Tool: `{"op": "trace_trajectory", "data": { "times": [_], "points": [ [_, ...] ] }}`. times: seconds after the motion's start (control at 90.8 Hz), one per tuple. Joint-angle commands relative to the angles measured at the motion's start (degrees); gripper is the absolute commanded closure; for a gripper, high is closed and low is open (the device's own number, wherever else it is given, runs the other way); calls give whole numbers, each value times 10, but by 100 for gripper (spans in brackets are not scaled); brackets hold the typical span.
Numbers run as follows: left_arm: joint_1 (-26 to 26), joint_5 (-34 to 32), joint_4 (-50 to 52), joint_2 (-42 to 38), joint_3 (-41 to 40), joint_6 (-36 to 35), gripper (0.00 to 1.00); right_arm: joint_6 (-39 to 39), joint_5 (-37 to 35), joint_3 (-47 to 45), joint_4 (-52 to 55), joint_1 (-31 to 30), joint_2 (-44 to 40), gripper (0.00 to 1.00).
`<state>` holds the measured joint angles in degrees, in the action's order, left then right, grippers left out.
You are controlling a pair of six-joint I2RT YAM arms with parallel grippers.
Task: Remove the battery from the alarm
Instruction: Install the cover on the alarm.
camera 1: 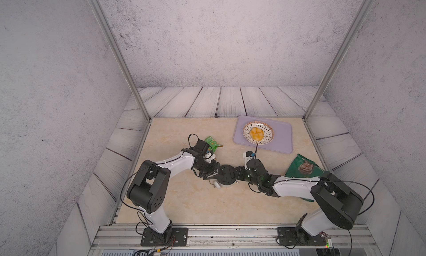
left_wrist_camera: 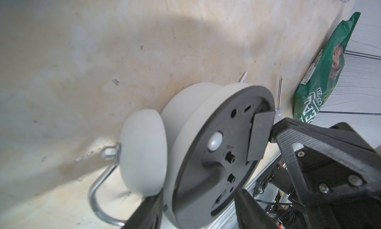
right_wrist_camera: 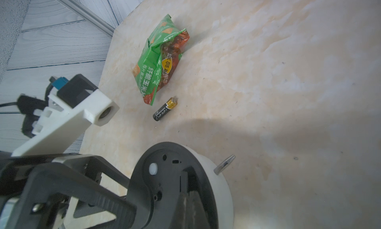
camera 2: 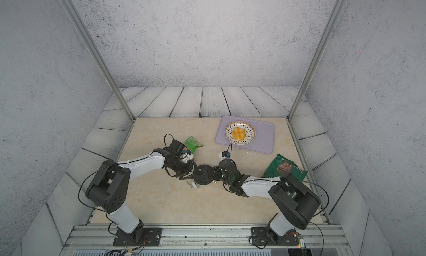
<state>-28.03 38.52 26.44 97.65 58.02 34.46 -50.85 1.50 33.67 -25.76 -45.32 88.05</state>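
Pinched shut, the right gripper (right_wrist_camera: 186,197) is touching the raised cover flap (left_wrist_camera: 259,135) on the black back of the alarm (right_wrist_camera: 144,186), while the left gripper (left_wrist_camera: 198,194) is clamping the alarm's rim. The battery (right_wrist_camera: 165,109) is lying loose on the table (right_wrist_camera: 268,73), just beside the green snack bag (right_wrist_camera: 160,59), its long axis running alarm-to-bag, probably nearer the left arm.
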Motion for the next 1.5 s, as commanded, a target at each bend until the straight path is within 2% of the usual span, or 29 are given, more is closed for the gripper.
{"op": "trace_trajectory", "data": {
  "times": [0.0,0.154,0.33,0.506,0.627,1.002,1.233,1.486],
  "points": [
    [2,-15,6,-8,-7,8,39,-5,5,-16,17,-5,-14,100],
    [1,-14,-4,-14,-14,15,39,-7,-5,-16,17,-10,-18,100],
    [1,-16,-2,-17,-16,10,39,-9,20,2,21,-10,-5,100],
    [0,-39,2,-27,-20,-18,39,-4,27,49,120,-10,-18,100],
    [0,-47,-1,-31,-24,-27,40,-16,27,51,137,-10,-27,100],
    [-1,-23,-42,-43,-41,15,40,-42,29,20,63,-11,-5,100],
    [-2,-25,-58,-53,-59,38,40,-50,6,18,59,-11,-22,100],
    [-9,-10,-94,-57,-73,78,40,-49,27,16,34,-12,14,100]
  ]
}}
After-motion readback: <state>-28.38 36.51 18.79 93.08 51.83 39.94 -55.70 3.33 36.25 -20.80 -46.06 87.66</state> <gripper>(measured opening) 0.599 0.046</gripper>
